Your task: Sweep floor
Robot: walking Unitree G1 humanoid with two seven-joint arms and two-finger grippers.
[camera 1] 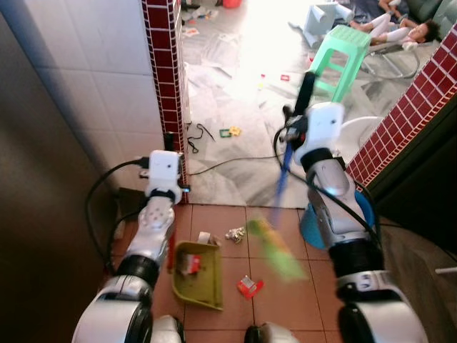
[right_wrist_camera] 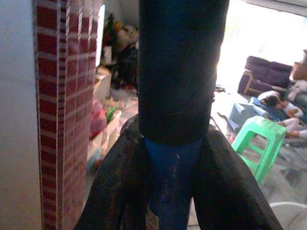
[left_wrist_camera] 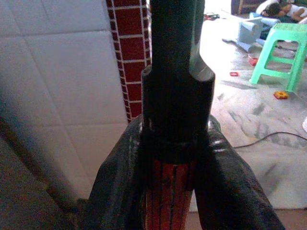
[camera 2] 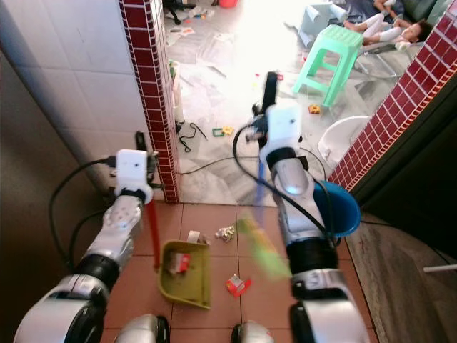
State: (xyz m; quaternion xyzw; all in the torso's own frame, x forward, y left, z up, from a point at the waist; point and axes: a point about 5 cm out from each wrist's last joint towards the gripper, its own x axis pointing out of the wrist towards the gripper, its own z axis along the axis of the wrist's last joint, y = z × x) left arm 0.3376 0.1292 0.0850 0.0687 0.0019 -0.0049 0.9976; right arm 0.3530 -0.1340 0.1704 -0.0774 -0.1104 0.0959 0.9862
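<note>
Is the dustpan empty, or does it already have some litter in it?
Not empty: the dustpan holds a small red-and-white scrap, while a red wrapper lies outside on the tiles.

My left gripper (left_wrist_camera: 173, 158) has its 2 black fingers (left_wrist_camera: 117, 187) clamped on a red handle (left_wrist_camera: 170, 201), which runs up into a black sleeve (left_wrist_camera: 176, 96) between them. Behind it I see a white tiled wall (left_wrist_camera: 67, 81) ending in a strip of dark red tiles (left_wrist_camera: 130, 52). Beyond lies a grey floor (left_wrist_camera: 249, 120) with a green plastic stool (left_wrist_camera: 280, 48), a few small bits of litter near it, and a thin black cable (left_wrist_camera: 268, 136). A person (left_wrist_camera: 283, 9) lies on the floor further back.
</note>
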